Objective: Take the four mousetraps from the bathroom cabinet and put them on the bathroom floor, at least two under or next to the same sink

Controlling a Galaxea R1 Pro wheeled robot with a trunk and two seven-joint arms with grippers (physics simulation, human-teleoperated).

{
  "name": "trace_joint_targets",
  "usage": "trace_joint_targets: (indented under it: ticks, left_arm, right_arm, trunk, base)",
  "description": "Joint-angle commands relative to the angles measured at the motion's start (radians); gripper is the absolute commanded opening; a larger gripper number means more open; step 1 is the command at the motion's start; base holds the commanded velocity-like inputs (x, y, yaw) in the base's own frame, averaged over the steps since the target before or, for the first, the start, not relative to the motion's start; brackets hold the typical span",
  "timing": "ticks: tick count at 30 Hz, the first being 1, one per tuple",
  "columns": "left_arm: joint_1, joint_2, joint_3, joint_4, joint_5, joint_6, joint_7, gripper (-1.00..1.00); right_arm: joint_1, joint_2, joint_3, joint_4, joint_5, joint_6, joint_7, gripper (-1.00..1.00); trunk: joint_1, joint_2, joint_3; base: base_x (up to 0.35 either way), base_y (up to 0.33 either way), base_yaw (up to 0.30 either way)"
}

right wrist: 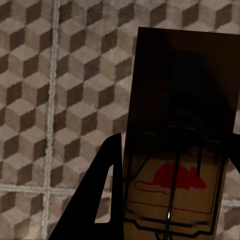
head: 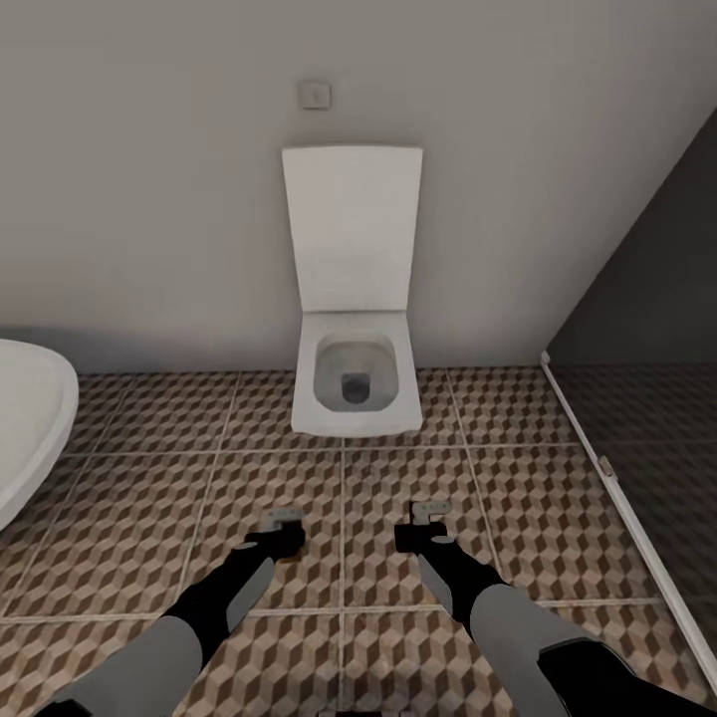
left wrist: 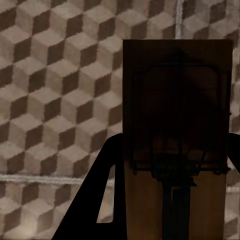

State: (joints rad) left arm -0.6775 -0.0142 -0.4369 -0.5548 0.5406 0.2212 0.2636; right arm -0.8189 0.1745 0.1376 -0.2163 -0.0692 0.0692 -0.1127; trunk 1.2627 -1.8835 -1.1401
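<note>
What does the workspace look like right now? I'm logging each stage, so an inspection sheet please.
Surface: cube-patterned tile floor, bare in front of the robot.
Job's things: one mousetrap in the left gripper, another mousetrap in the right gripper, both above the floor.
Clutter: nothing seen.
Grippers: jaws of each closed on a trap.
Cables: nothing seen.
Surroundings: toilet with lid up ahead, sink edge at left, dark shower area at right.

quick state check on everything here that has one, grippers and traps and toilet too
left gripper: shut on a mousetrap
right gripper: shut on a mousetrap
left mousetrap: held above the bathroom floor
right mousetrap: held above the floor, red mouse print showing
toilet: lid up, bowl open
</note>
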Motion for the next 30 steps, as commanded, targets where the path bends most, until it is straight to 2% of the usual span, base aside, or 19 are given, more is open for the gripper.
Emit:
trace_joint_targets:
  ticks: [1, 4, 11, 17, 19, 24, 26, 30]
  left_arm:
    - [-0.001, 0.001, 0.0, -0.002, 0.009, 0.002, 0.012, -1.0]
    - [-0.001, 0.001, 0.017, -0.001, 0.009, -0.002, 0.011, -1.0]
    - [-0.001, -0.001, 0.025, 0.002, 0.009, -0.018, 0.01, -1.0]
    - [-0.001, -0.005, 0.026, -0.001, 0.001, 0.011, 0.01, -1.0]
    - [-0.001, -0.011, 0.026, -0.003, -0.001, 0.035, 0.009, -1.0]
    - [-0.001, -0.018, 0.026, -0.024, -0.003, 0.085, 0.013, -1.0]
    - [-0.001, -0.019, 0.026, -0.032, -0.003, 0.104, 0.013, -1.0]
    - [-0.001, -0.019, 0.026, -0.049, -0.003, 0.133, 0.014, -1.0]
  right_arm:
    - [0.0, 0.0, 0.008, -0.002, -0.009, 0.006, -0.004, -1.0]
    - [0.0, 0.0, 0.008, -0.002, -0.008, 0.007, -0.004, -1.0]
    - [0.0, 0.0, 0.009, -0.002, -0.007, 0.011, -0.004, -1.0]
    - [0.0, 0.0, 0.01, -0.005, -0.005, 0.024, -0.009, -1.0]
    - [0.0, 0.0, 0.011, -0.012, -0.003, 0.055, -0.014, -1.0]
    - [0.0, 0.0, 0.016, -0.073, 0.002, 0.208, -0.037, -1.0]
    - [0.0, 0.0, 0.018, -0.086, 0.003, 0.234, -0.042, -1.0]
    - [0.0, 0.0, 0.021, -0.103, 0.003, 0.268, -0.048, -1.0]
  trunk:
    - [0.004, -0.008, -0.004]
    - [0.015, -0.029, -0.013]
    - [0.042, -0.078, -0.035]
    - [0.065, -0.12, -0.054]
    - [0.073, -0.134, -0.06]
    - [0.092, -0.169, -0.076]
    - [0.1, -0.183, -0.082]
    - [0.1, -0.183, -0.082]
  base:
    - [0.0, 0.0, 0.0]
    - [0.0, 0.0, 0.0]
    - [0.0, 0.0, 0.0]
    - [0.0, 0.0, 0.0]
    - [0.0, 0.0, 0.0]
    - [0.0, 0.0, 0.0]
    - [0.0, 0.0, 0.0]
    - [0.0, 0.0, 0.0]
